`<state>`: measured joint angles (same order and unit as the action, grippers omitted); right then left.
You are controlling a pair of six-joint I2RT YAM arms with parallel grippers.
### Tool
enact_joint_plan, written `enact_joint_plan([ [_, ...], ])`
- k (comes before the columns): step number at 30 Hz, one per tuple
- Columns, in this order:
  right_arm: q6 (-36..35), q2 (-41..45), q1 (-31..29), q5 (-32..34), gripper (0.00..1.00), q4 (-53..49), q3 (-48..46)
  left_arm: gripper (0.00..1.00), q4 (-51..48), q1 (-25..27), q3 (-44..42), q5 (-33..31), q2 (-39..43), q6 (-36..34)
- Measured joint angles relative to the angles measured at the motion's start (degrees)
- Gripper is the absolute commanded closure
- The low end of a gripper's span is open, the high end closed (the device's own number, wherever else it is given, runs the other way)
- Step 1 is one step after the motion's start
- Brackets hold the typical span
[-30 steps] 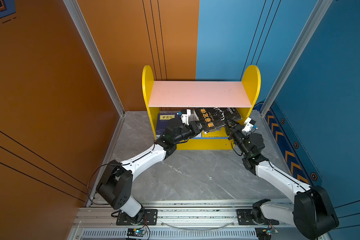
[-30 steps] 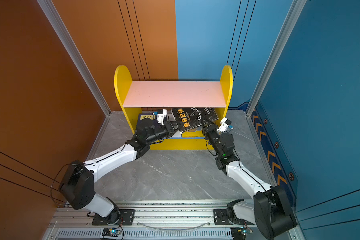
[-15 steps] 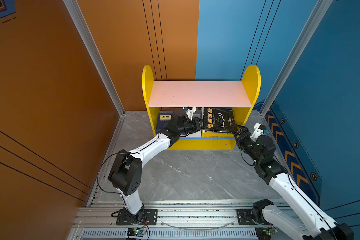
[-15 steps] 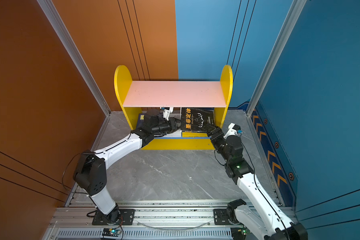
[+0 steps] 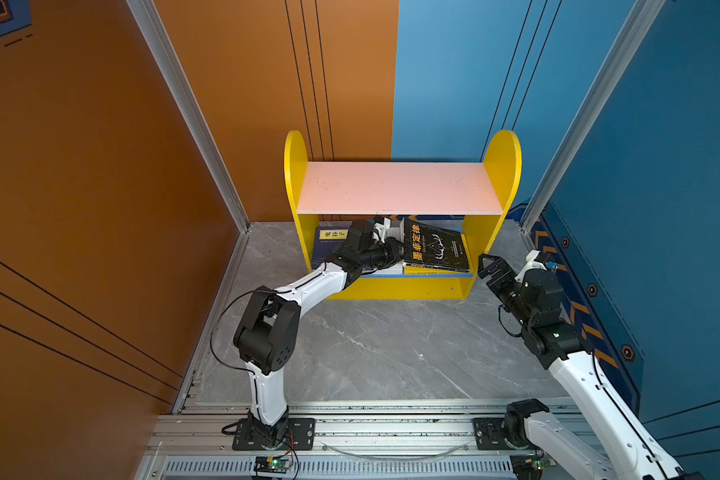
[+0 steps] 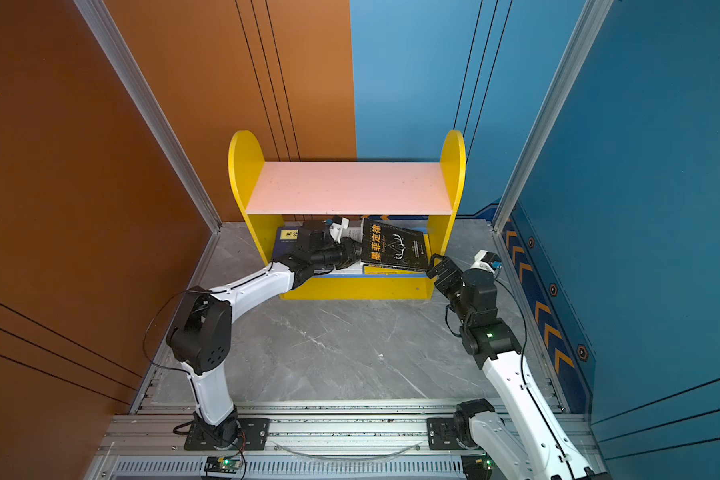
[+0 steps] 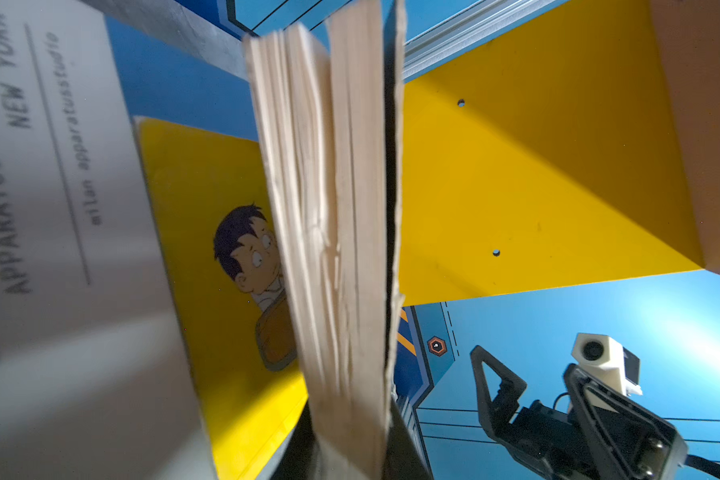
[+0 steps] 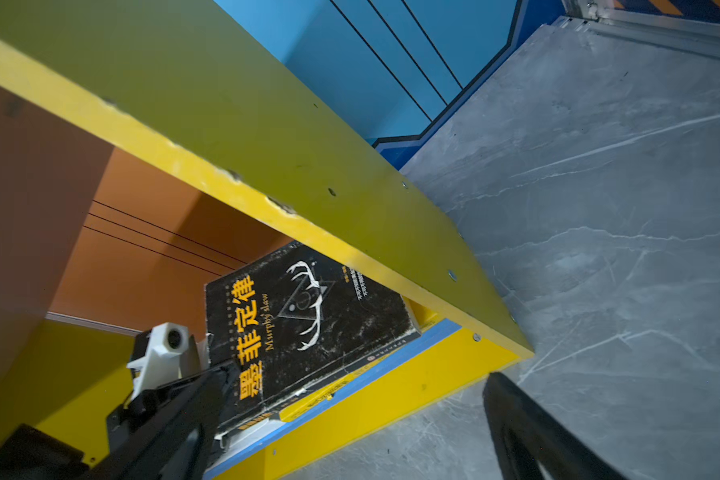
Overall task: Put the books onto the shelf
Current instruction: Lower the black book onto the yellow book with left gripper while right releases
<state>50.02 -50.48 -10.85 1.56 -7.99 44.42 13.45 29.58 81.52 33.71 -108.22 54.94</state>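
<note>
The shelf (image 5: 395, 187) (image 6: 346, 187) stands at the back, yellow sides and a pink upper board. On its blue lower board the black book (image 5: 437, 249) (image 6: 395, 249) (image 8: 308, 316) lies tilted over a yellow book (image 7: 208, 232) (image 8: 329, 390). My left gripper (image 5: 398, 251) (image 6: 356, 253) (image 7: 350, 449) is shut on the black book's left edge; its page block (image 7: 333, 208) fills the left wrist view. A white book (image 7: 59, 208) and a navy book (image 5: 329, 241) lie further left. My right gripper (image 5: 485, 264) (image 6: 435, 266) (image 8: 350, 449) is open and empty, just off the shelf's right front corner.
The shelf's yellow right panel (image 8: 267, 137) is close beside my right gripper. An orange wall (image 5: 100, 208) closes the left and a blue wall (image 5: 661, 208) the right. Grey marble floor (image 5: 371, 345) spreads before the shelf, ending at the aluminium rail (image 5: 391, 432).
My right gripper let go of the black book, opened wide and drew back right, out of the shelf. The left gripper lowered the book toward the lower board.
</note>
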Motion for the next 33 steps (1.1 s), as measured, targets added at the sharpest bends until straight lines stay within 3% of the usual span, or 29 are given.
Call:
enact_joint_plan([
  [21,-6.36,-15.43,-0.52,0.33,0.00,0.28,5.20,0.82,1.75,0.39,1.84,0.00,-3.13,1.88],
  [33,-6.82,-20.31,-1.53,5.42,0.00,0.22,6.67,0.82,1.79,0.98,2.51,0.87,-3.72,1.88],
])
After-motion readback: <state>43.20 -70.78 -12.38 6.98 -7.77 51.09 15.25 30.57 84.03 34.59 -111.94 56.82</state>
